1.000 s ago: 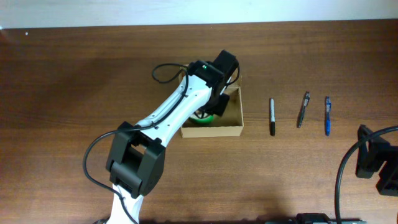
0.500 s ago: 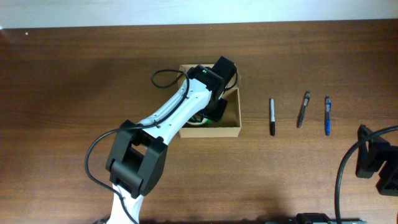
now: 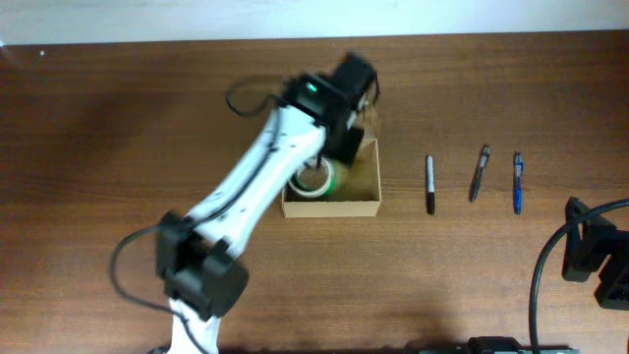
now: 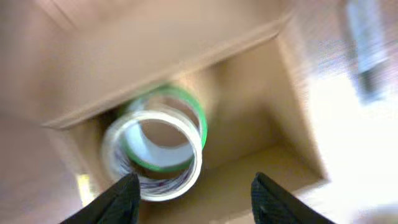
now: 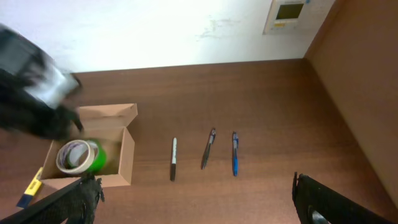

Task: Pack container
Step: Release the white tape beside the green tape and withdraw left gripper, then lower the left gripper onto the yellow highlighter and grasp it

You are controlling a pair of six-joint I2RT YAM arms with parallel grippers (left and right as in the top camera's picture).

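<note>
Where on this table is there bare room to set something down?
The table is bare far left of the container and in front of it. Crowded: the container, with tape rolls under the left gripper, and the row of marker, grey pen, blue pen to its right.

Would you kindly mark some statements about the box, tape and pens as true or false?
1. A tape roll lies inside the container. True.
2. The roll is held in a claw. False: the left claw is open above it.
3. All three pens lie in the container. False: the black marker, dark pen and blue pen lie on the table, right of it.
4. The blue pen is the rightmost of the three. True.
5. The right claw is open. True.
</note>
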